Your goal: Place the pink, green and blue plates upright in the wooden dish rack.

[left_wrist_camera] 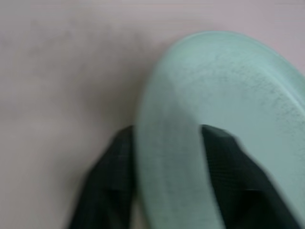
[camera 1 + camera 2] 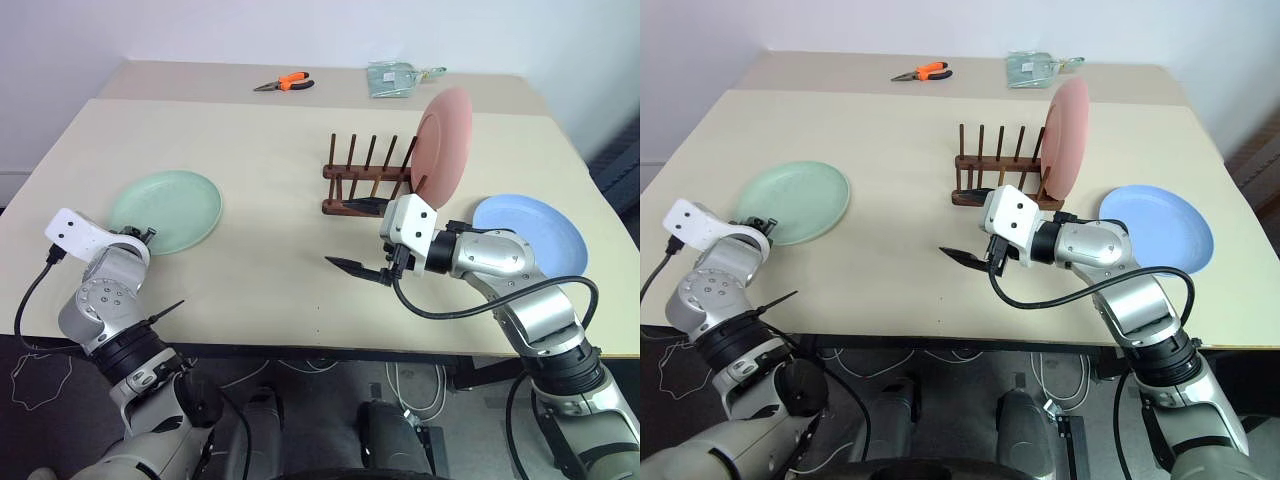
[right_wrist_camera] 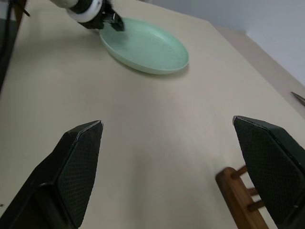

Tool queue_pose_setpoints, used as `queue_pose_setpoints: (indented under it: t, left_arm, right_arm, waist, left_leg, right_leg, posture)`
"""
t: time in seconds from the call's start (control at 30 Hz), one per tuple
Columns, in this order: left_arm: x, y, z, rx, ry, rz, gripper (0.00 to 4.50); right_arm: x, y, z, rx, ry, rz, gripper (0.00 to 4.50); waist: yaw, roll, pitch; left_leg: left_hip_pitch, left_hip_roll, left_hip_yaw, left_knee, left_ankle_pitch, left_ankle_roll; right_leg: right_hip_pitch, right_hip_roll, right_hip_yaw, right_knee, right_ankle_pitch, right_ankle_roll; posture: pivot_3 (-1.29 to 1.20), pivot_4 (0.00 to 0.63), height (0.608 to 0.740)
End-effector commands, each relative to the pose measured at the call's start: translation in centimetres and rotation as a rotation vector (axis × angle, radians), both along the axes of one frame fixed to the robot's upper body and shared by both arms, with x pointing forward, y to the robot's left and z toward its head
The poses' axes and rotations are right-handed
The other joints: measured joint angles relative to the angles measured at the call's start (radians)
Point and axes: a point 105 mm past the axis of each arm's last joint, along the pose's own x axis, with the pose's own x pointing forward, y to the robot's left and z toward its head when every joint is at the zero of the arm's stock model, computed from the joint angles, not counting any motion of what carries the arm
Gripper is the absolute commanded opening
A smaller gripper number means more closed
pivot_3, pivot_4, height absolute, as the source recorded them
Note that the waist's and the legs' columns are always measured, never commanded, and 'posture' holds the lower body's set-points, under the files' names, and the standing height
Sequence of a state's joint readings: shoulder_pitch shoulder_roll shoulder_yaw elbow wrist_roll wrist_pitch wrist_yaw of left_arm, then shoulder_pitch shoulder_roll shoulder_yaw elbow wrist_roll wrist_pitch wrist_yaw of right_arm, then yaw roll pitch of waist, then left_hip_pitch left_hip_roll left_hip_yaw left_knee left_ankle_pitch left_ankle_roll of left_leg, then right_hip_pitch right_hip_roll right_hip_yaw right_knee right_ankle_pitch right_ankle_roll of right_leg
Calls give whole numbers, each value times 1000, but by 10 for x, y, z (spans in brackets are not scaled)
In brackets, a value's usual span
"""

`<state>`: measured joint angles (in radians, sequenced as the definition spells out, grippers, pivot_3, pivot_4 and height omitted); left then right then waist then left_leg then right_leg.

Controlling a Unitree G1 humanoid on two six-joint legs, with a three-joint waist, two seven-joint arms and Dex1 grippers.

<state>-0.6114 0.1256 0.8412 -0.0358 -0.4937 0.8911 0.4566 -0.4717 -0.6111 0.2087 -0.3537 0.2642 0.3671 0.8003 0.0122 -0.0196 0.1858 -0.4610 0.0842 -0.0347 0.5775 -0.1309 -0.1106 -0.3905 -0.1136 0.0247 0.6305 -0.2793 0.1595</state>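
The green plate (image 2: 168, 208) lies flat at the table's left. My left gripper (image 2: 140, 236) is at its near-left rim; in the left wrist view its two black fingers (image 1: 109, 181) sit on either side of the plate's rim (image 1: 167, 157), closing on it. The pink plate (image 2: 446, 142) stands upright at the right end of the wooden dish rack (image 2: 362, 178). Right of the rack, the blue plate (image 2: 532, 232) lies flat. My right gripper (image 3: 167, 125) hovers open and empty over bare table just in front of the rack, pointing left towards the green plate (image 3: 145, 45).
Orange-handled pliers (image 2: 286, 83) and a clear plastic bag (image 2: 393, 78) lie at the far edge of the table. Several rack pegs left of the pink plate stand free. Bare tabletop (image 2: 260, 220) stretches between the green plate and the rack.
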Motion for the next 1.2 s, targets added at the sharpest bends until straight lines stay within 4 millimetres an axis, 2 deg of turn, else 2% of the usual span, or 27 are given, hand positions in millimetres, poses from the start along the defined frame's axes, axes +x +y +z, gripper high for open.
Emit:
queue_pose_setpoints:
  t: [0.03, 0.07, 0.13, 0.17, 0.23, 0.3, 0.33, 0.4, 0.57, 0.6, 0.7, 0.83, 0.9, 0.93, 1.03, 1.07, 1.13, 1.17, 1.2]
  left_arm:
    - [12, -3, 40, 118, -149, -59, 105]
    - [19, -12, 58, 162, -226, -121, 105]
    - [30, -52, 111, 313, -435, -316, 105]
    - [32, -69, 126, 363, -500, -386, 105]
    - [32, -92, 146, 432, -574, -484, 105]
    - [30, -132, 166, 539, -627, -639, 105]
    - [28, -150, 173, 578, -647, -708, 105]
    - [24, -173, 178, 605, -672, -799, 105]
    - [16, -201, 185, 599, -711, -891, 105]
    - [14, -205, 186, 604, -719, -907, 31]
    - [13, -208, 180, 604, -701, -915, 0]
    - [15, -201, 175, 567, -688, -894, 0]
    - [17, -196, 177, 508, -712, -862, 714]
    - [17, -193, 179, 482, -722, -846, 1028]
    - [15, -187, 191, 487, -788, -797, 2482]
    - [16, -174, 201, 473, -823, -707, 2899]
    - [16, -137, 216, 465, -872, -486, 2899]
    - [16, -127, 219, 460, -881, -431, 2899]
    - [16, -121, 220, 559, -864, -406, 2899]
  right_arm:
    - [3, -4, 10, 13, -28, -21, 4500]
    - [4, -4, 11, 8, -46, -30, 4500]
    - [8, -2, 16, -16, -113, -49, 4500]
    - [9, -1, 17, -27, -136, -51, 4500]
    - [9, 4, 18, -56, -199, -43, 4500]
    - [13, 17, 29, -85, -342, -47, 4500]
    - [17, 24, 34, -107, -418, -56, 4500]
    - [25, 31, 42, -146, -533, -86, 4500]
    - [38, 41, 41, -208, -655, -98, 4500]
    - [40, 41, 39, -218, -661, -103, 4236]
    - [44, 39, 38, -235, -678, -116, 3192]
    - [46, 35, 37, -247, -701, -135, 1145]
    - [47, 33, 36, -252, -710, -144, 131]
    - [47, 33, 36, -254, -714, -148, 0]
    - [46, 31, 38, -227, -723, -166, 0]
    - [45, 30, 43, -177, -715, -180, 0]
    - [43, 24, 56, -57, -672, -220, 0]
    - [42, 22, 59, -22, -657, -231, 0]
    - [40, 18, 66, 69, -602, -234, 0]
  waist:
    - [0, 0, 0]
    - [0, 0, 0]
    - [4, -1, 0]
    - [9, -1, 1]
    - [14, -2, 1]
    - [10, -1, 1]
    - [3, -1, 1]
    - [-5, -1, 0]
    - [-9, -1, 0]
    - [-9, -1, 0]
    - [-6, -1, 1]
    - [-2, -1, 1]
    - [-2, -1, 1]
    - [-2, -1, 1]
    - [0, -1, 1]
    - [0, -1, 1]
    - [-1, -1, 1]
    - [-3, -1, 1]
    - [-3, -1, 1]
  left_leg:
    - [0, 0, 0, 0, 0, 0]
    - [0, 0, 0, 0, 0, 0]
    - [0, 0, 0, 0, 0, 0]
    - [-1, 0, 0, 0, 0, 0]
    - [-1, 0, 0, 0, 0, 0]
    - [-1, 0, 0, 0, 0, 0]
    - [0, 0, 0, -1, 0, -1]
    - [0, 0, 0, -2, 1, -1]
    - [0, 0, 0, -2, 1, -1]
    - [0, 0, 0, -2, 1, -1]
    - [0, 0, 0, -2, 1, -1]
    - [0, 0, 0, -2, 1, -1]
    - [0, 0, 0, -2, 1, -1]
    - [0, 0, 0, -2, 1, -1]
    - [0, 0, 0, -1, 1, -1]
    - [0, 0, 0, -1, 1, -1]
    - [0, 0, 0, -2, 1, -1]
    - [0, 0, 0, -2, 1, -1]
    - [0, 0, 0, -2, 1, -1]
  right_leg:
    - [0, 0, 0, 0, 0, 0]
    - [0, 0, 0, 0, 0, 0]
    - [0, 0, 0, 0, 0, 0]
    - [0, 0, 0, 0, 0, 0]
    - [0, 0, 0, -2, 0, -1]
    - [0, 0, 0, -2, 0, 0]
    - [0, 0, 0, -1, 0, 0]
    - [-1, 0, 0, 0, 0, 0]
    - [-1, 0, 0, 0, 0, 1]
    - [-1, 0, 0, 0, 0, 1]
    - [-1, 0, 0, 0, 0, 1]
    - [-1, 0, 0, 0, 0, 1]
    - [-1, 0, 0, 0, 0, 1]
    - [-1, 0, 0, 0, 0, 1]
    - [0, 0, 0, 0, 0, 1]
    - [0, 0, 0, 0, 0, 1]
    - [-1, 0, 0, 0, 0, 1]
    - [-1, 0, 0, 0, 0, 1]
    - [0, 0, 0, 0, 0, 1]
  posture:
    - [0, 150, 740]
    - [0, 150, 740]
    - [0, 150, 740]
    - [0, 150, 740]
    - [0, 150, 740]
    - [0, 150, 740]
    - [0, 150, 740]
    - [0, 150, 740]
    - [0, 150, 740]
    - [0, 150, 740]
    - [0, 150, 740]
    - [0, 150, 740]
    - [0, 150, 740]
    - [0, 150, 740]
    - [0, 150, 740]
    - [0, 150, 740]
    - [0, 150, 740]
    - [0, 150, 740]
    - [0, 150, 740]
